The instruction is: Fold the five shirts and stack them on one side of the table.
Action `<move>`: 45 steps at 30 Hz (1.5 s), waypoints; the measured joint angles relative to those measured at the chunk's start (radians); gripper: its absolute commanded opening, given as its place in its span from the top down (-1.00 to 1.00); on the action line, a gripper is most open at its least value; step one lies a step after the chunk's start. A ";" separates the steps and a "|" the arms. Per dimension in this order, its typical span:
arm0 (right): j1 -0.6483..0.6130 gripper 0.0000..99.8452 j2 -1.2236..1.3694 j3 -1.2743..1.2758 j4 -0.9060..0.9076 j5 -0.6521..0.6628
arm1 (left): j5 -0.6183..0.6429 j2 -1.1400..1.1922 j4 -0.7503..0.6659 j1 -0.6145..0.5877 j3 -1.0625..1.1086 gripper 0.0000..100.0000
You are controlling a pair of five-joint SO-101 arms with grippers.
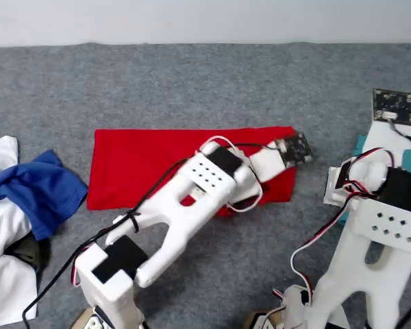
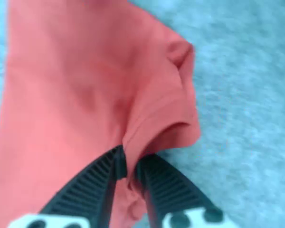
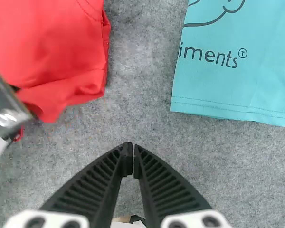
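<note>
Red shirt (image 1: 144, 168) is lying flat, one corner bunching where the left pincer (image 2: 130, 164) is gripping it. Right pincer (image 3: 133, 159) is hovering closed, empty, near a teal shirt (image 3: 237, 61).

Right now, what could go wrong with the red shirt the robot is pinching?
The left gripper pinches just a thin edge of the red shirt, so the cloth might slip out. That corner is bunched up, so the fold may come out crooked. The right gripper sits close by, so the arms could bump.
</note>
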 measured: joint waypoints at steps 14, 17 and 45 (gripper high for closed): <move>0.000 0.98 0.000 0.000 0.000 0.000 | -0.005 0.028 -0.169 -0.101 0.000 0.85; 0.000 0.98 0.000 0.000 0.000 0.000 | -0.005 0.028 -0.199 -0.129 0.000 0.63; 0.000 0.98 0.000 0.000 0.000 0.000 | -0.014 0.175 0.368 -0.190 -0.555 0.65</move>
